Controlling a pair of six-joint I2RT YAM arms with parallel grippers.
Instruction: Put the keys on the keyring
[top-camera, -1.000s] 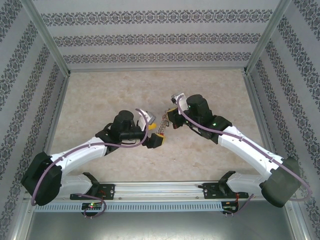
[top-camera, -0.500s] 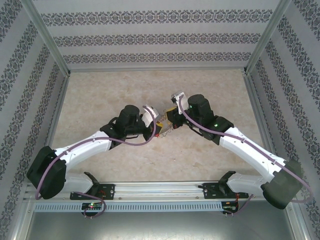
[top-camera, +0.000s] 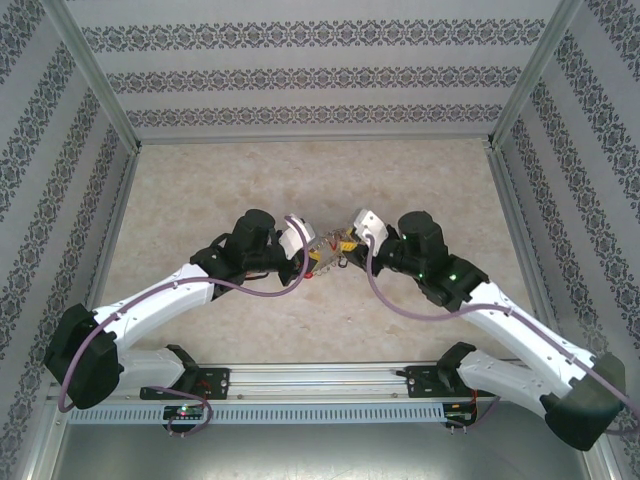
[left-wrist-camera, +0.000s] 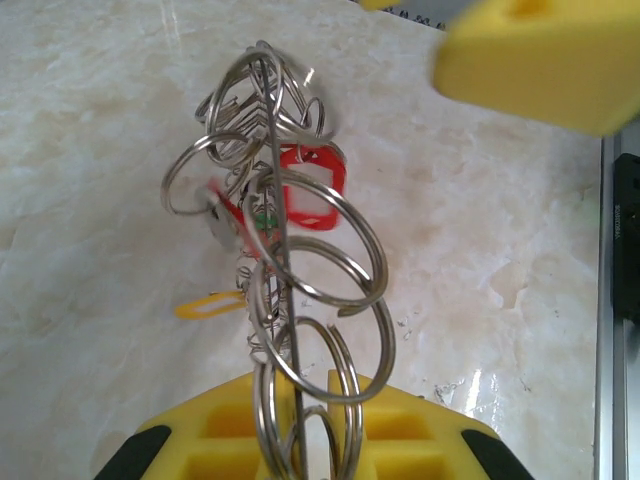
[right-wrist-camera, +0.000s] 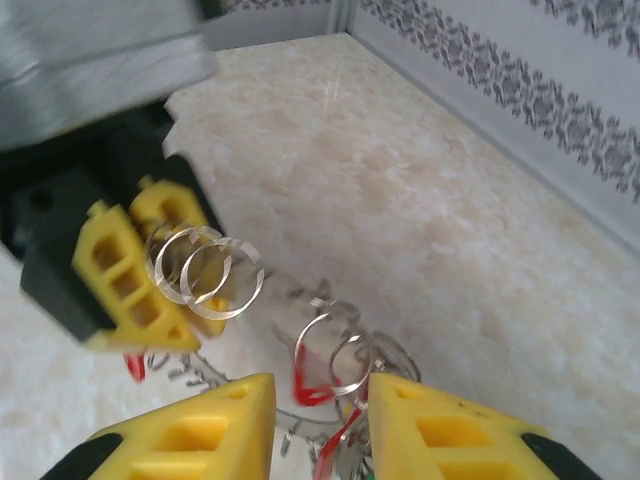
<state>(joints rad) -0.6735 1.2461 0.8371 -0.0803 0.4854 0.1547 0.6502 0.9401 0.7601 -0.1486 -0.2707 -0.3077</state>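
Left arm (top-camera: 160, 295), right arm (top-camera: 510, 325) angled inward, wrists nearly meeting, left fingers (left-wrist-camera: 210, 445) clamped, right fingers (right-wrist-camera: 200, 435) parted

Shiny metal keyring (left-wrist-camera: 280, 280); glossy stone-look table (left-wrist-camera: 100, 200)

Both arms reach in from the near corners, and the left gripper (top-camera: 308, 250) and right gripper (top-camera: 352, 243) sit nose to nose over the middle of the pale marbled table (top-camera: 420, 180), the keyring (top-camera: 328, 252) a small metal tangle right between them.
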